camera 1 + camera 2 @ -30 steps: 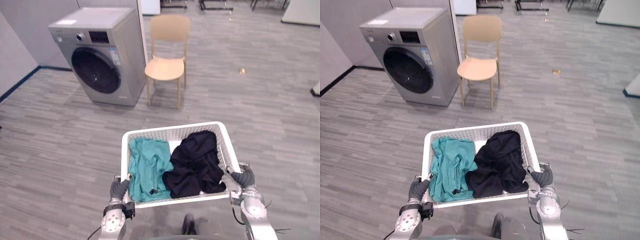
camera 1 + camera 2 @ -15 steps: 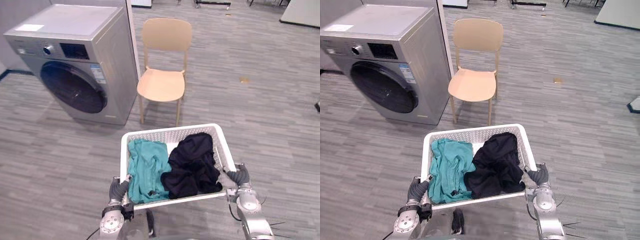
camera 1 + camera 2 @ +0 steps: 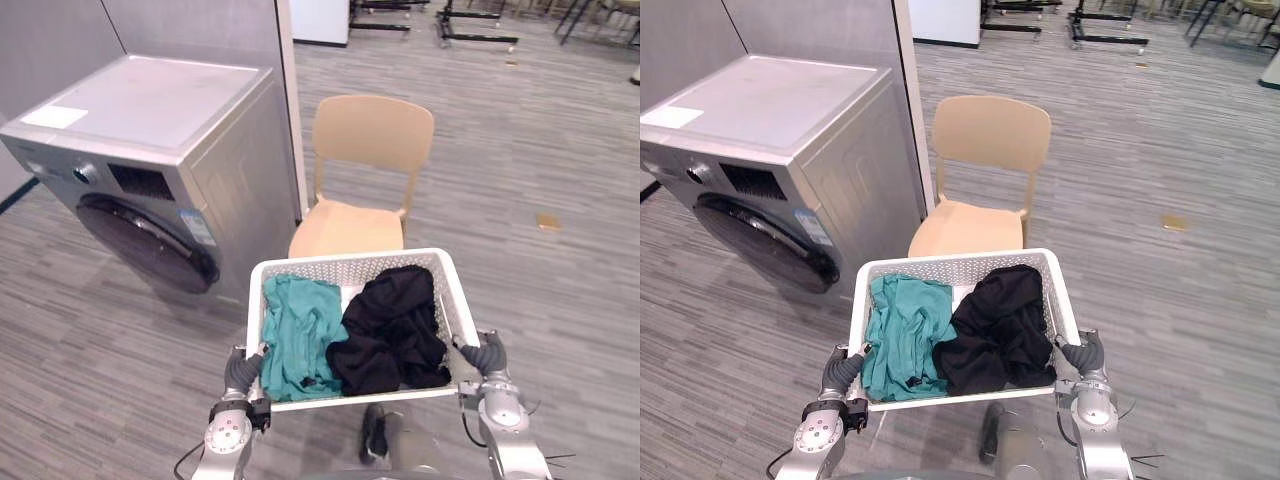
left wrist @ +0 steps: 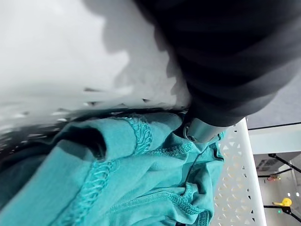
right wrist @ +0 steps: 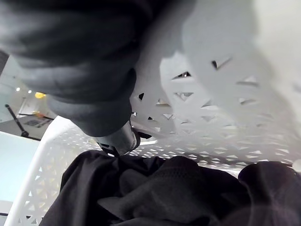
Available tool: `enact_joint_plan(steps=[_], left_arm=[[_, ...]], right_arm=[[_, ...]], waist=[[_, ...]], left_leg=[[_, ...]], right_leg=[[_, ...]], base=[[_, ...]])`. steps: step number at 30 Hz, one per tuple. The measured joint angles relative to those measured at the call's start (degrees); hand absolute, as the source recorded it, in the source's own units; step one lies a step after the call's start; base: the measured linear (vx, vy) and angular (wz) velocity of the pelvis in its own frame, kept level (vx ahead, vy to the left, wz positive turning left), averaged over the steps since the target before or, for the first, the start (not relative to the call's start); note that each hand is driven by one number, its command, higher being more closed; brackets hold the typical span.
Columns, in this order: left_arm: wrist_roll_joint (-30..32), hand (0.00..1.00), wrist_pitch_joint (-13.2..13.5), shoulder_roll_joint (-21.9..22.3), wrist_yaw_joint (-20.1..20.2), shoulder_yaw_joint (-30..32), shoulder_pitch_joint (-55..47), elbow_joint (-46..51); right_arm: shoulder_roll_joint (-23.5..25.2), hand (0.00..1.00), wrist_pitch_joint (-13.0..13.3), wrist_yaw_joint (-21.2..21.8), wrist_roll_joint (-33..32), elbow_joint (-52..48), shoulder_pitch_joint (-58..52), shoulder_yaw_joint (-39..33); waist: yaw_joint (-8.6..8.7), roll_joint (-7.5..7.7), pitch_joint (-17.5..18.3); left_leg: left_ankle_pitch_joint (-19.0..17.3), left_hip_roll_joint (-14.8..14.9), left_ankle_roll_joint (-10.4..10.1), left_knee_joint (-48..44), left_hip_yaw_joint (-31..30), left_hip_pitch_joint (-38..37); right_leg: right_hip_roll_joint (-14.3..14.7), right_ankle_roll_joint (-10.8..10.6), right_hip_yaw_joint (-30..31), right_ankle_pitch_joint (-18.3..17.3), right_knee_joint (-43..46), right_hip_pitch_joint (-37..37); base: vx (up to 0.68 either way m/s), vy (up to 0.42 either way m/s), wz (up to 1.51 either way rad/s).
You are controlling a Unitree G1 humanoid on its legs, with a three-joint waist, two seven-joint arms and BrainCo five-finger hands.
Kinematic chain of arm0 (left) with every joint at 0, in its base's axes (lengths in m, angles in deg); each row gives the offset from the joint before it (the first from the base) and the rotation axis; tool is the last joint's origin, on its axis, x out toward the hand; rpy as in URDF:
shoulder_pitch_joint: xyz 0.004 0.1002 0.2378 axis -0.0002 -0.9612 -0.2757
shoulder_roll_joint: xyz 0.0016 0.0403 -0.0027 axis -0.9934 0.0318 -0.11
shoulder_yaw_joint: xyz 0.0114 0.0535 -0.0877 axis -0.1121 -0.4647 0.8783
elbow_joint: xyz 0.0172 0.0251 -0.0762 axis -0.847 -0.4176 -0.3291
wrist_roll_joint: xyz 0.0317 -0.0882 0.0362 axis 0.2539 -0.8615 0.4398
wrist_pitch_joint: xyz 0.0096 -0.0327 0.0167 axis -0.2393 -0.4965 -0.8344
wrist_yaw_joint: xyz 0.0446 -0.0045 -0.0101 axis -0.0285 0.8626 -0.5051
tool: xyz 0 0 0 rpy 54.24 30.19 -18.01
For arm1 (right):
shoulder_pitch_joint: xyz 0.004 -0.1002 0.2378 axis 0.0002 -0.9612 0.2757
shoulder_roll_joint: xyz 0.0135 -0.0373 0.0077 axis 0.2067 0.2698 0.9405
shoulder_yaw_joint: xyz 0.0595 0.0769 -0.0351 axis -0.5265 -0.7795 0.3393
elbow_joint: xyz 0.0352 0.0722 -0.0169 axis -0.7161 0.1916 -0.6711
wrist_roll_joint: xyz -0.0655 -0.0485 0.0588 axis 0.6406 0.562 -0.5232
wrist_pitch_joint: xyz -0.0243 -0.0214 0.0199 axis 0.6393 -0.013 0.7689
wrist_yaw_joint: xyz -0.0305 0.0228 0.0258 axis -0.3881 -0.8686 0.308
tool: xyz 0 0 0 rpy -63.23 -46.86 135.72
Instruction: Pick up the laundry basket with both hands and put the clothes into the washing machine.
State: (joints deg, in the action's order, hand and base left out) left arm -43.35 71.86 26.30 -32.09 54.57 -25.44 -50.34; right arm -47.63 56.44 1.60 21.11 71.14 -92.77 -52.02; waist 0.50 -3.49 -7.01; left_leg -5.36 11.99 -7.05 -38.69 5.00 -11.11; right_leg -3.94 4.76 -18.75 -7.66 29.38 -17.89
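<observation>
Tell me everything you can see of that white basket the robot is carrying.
The laundry basket is white, rectangular and plastic-looking, its walls pierced with small triangular holes. It is held roughly level above the floor, the left hand gripping its left side and the right hand its right. Inside lie a crumpled teal garment on the left and a black garment on the right.

Left hand (image 3: 241, 373) and right hand (image 3: 488, 356) curl around opposite basket (image 3: 350, 267) sides.

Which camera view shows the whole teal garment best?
Left eye view: the teal garment lies whole in the white basket. The right eye view matches; the left wrist view gives close-up folds and seams.
</observation>
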Motion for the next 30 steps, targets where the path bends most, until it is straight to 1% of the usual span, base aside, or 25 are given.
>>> enact_joint_plan(steps=[1,2,3,4,5,6,7,8,9,10,11,12,13,14,16,18,20,21,23,24,27,29,30], left_arm=[[0.0,1.00,0.2,0.2,0.1,0.2,-0.1,0.6],[0.0,1.00,0.4,0.4,0.1,0.0,-0.2,1.1],[0.0,1.00,0.5,0.3,0.1,0.0,-0.2,1.3],[0.0,1.00,0.8,0.3,0.1,-0.1,-0.2,1.6],[0.0,1.00,0.9,0.3,0.1,-0.2,-0.2,1.9],[0.0,1.00,1.1,0.3,0.2,-0.5,-0.1,2.5],[0.0,1.00,1.2,0.4,0.2,-0.8,0.0,2.7],[0.0,1.00,1.2,0.8,0.1,-0.8,0.1,2.7],[0.1,1.00,1.1,0.8,0.1,-0.9,0.1,2.6],[0.1,1.00,1.1,0.9,0.1,-1.1,0.0,2.4],[0.1,1.00,1.1,0.7,0.1,-1.3,-0.1,2.0],[0.1,1.00,1.1,0.3,0.0,-1.3,0.5,1.1],[0.2,1.00,0.8,-0.6,0.0,-1.3,1.2,0.4],[0.2,1.00,0.7,-1.5,0.0,-1.3,1.6,0.4],[0.1,1.00,0.7,-2.2,-0.6,-1.2,2.5,0.4],[0.2,1.00,0.6,-2.3,-1.7,-1.0,5.1,0.4],[0.7,1.00,0.6,-2.4,-4.1,-0.6,10.2,-0.2],[0.8,1.00,0.6,-2.4,-4.7,-0.5,11.8,-0.7],[0.8,1.00,0.6,-2.8,-7.2,0.6,19.4,-3.7],[0.7,1.00,0.6,-2.8,-7.9,0.8,21.4,-4.6],[0.6,1.00,0.5,-3.5,-10.4,2.6,33.0,-9.8],[0.1,1.00,0.5,-4.4,-11.6,3.3,37.7,-12.7],[-1.9,1.00,0.4,-5.9,-12.7,3.7,43.2,-16.1]], right_arm=[[-0.1,1.00,0.0,-0.3,-0.1,-2.0,-1.0,-0.1],[-0.1,1.00,0.0,-0.6,-0.1,-3.5,-1.4,-0.4],[-0.1,1.00,0.0,-0.8,-0.1,-4.0,-1.5,-0.4],[0.1,1.00,0.0,-1.2,-0.1,-4.6,-1.7,-0.5],[0.1,1.00,0.0,-1.4,-0.1,-5.0,-1.8,-0.5],[0.1,1.00,0.1,-1.6,-0.4,-5.1,-1.9,-0.8],[0.0,1.00,0.1,-1.8,-0.9,-5.1,-1.9,-1.2],[0.0,1.00,0.1,-1.9,-1.2,-5.1,-1.9,-1.2],[-0.1,1.00,0.1,-1.9,-1.3,-5.0,-2.3,-1.2],[-0.1,1.00,0.1,-1.9,-1.3,-4.9,-2.5,-1.3],[-0.3,1.00,0.2,-1.8,-1.3,-4.0,-2.5,-1.4],[0.3,1.00,0.1,-1.8,-1.3,-3.2,-2.2,-1.6],[1.5,1.00,0.1,-1.9,-1.3,-2.1,-2.2,-1.6],[2.0,1.00,0.2,-2.0,-1.3,-1.8,-1.8,-1.6],[2.6,1.00,0.2,-2.5,-1.3,-0.8,-0.1,-1.5],[2.7,1.00,0.2,-3.7,-1.3,0.6,3.0,-1.4],[2.3,1.00,0.3,-5.7,-1.3,0.7,7.5,-1.4],[2.2,1.00,0.3,-6.4,-1.4,0.7,8.8,-1.4],[1.7,1.00,0.4,-8.9,-2.2,1.4,14.5,-1.4],[1.5,1.00,0.4,-9.5,-2.6,1.8,16.0,-1.4],[-0.1,1.00,0.5,-12.7,-4.1,3.9,25.4,-1.6],[-0.6,1.00,0.5,-13.7,-4.7,6.0,30.0,-1.6],[-1.1,1.00,0.5,-14.8,-6.0,8.6,35.4,-1.6]], waist=[[-0.98,-0.37,0.0],[-1.66,-0.63,-0.3],[-1.76,-0.50,-0.4],[-1.98,0.00,-0.7],[-2.16,0.29,-0.8],[-2.88,0.49,-0.9],[-3.25,0.25,-0.9],[-3.50,0.15,-0.8],[-3.60,0.15,-0.8],[-3.70,-0.15,-0.6],[-4.25,-0.94,0.0],[-4.26,0.10,-0.2],[-4.36,1.66,-0.3],[-4.40,2.91,-1.0],[-4.50,3.94,-1.7],[-4.44,3.85,-2.9],[-4.45,3.29,-5.1],[-4.43,3.08,-6.0],[-4.38,3.15,-9.0],[-4.37,3.27,-9.5],[-4.34,3.23,-14.2],[-4.40,3.20,-14.5],[-4.36,3.06,-15.5]], left_leg=[[2.3,3.1,-1.9,-15.7,-0.5,7.3],[0.8,5.4,-1.0,-25.8,0.6,13.5],[-0.3,6.0,0.0,-28.2,1.2,16.1],[-3.4,6.5,2.3,-28.1,3.4,19.7],[-4.8,6.7,2.8,-26.3,4.5,21.1],[-7.1,6.8,4.2,-19.2,6.5,23.1],[-7.9,5.8,5.2,-9.4,6.3,24.1],[-7.8,4.5,5.1,-1.7,5.5,24.5],[-6.2,2.0,4.3,7.8,4.0,24.4],[-2.9,1.0,4.0,12.6,3.0,24.1],[0.6,0.2,1.6,17.2,1.5,23.2],[0.5,-0.5,1.7,18.4,1.8,22.3],[1.0,-2.0,2.4,20.9,3.0,21.5],[1.4,-3.1,3.0,22.5,3.9,21.4],[1.6,-3.9,3.4,23.0,5.8,23.1],[1.7,-4.0,4.0,22.6,7.1,26.3],[1.8,-3.7,4.4,21.2,8.1,31.6],[1.8,-3.5,4.6,20.5,8.2,32.8],[1.3,-3.0,5.4,17.5,8.8,38.0],[1.3,-3.0,5.5,17.0,8.8,39.4],[2.1,-3.1,6.6,15.4,9.1,44.0],[2.4,-3.1,7.1,15.1,9.2,46.9],[2.9,-3.0,7.4,15.0,9.2,49.1]], right_leg=[[0.9,0.5,-0.3,-1.9,-0.7,2.8],[1.9,0.9,-0.4,-2.6,-2.5,6.1],[2.1,0.7,-0.4,-2.9,-3.6,8.0],[2.0,0.5,-0.4,-3.0,-6.1,11.4],[2.0,0.5,-0.4,-3.0,-7.5,12.9],[1.9,0.4,-0.3,-3.0,-9.7,14.8],[1.6,0.2,-0.2,-3.0,-10.7,16.2],[0.9,-0.4,0.1,-3.3,-10.3,16.3],[0.1,-1.6,0.9,-4.0,-9.4,16.4],[-0.1,-2.8,1.5,-4.4,-9.1,16.4],[0.0,-5.6,3.2,-5.8,-9.3,16.6],[-0.5,-6.1,3.9,-5.8,-9.6,16.7],[-1.9,-7.0,5.0,-5.2,-10.6,16.5],[-3.1,-7.7,5.6,-4.7,-11.6,15.9],[-3.8,-8.6,7.2,-4.0,-11.7,13.1],[-4.1,-9.0,8.6,-2.8,-11.6,9.3],[-4.0,-9.3,10.2,-1.2,-11.4,3.6],[-4.0,-9.3,10.3,-0.9,-11.2,2.6],[-4.1,-9.4,11.3,-0.7,-8.3,-3.1],[-4.1,-9.4,11.3,-0.7,-7.6,-4.7],[-4.7,-9.4,12.2,-0.7,-4.0,-10.5],[-4.7,-9.8,12.5,-0.5,-3.3,-13.6],[-4.6,-9.9,12.7,0.1,-2.9,-16.0]], base=[[0.55,-0.123,-0.02],[0.62,-0.125,-0.11],[0.58,-0.077,-0.14],[0.37,-0.032,-0.02],[0.40,0.001,-0.11],[0.38,0.039,-0.22],[0.45,0.066,-0.28],[0.35,0.123,-0.25],[0.29,0.174,-0.18],[0.32,0.247,-0.28],[0.25,0.189,-0.28],[0.23,0.174,-0.24],[0.19,0.150,-0.09],[0.16,0.179,-0.09],[0.07,0.146,-0.28],[0.00,0.121,-0.33],[-0.08,0.112,-0.28],[-0.10,0.091,-0.22],[-0.12,0.078,-0.17],[-0.17,0.061,-0.05],[-0.13,0.032,-0.01],[-0.11,0.011,0.00],[-0.08,-0.012,0.00]])
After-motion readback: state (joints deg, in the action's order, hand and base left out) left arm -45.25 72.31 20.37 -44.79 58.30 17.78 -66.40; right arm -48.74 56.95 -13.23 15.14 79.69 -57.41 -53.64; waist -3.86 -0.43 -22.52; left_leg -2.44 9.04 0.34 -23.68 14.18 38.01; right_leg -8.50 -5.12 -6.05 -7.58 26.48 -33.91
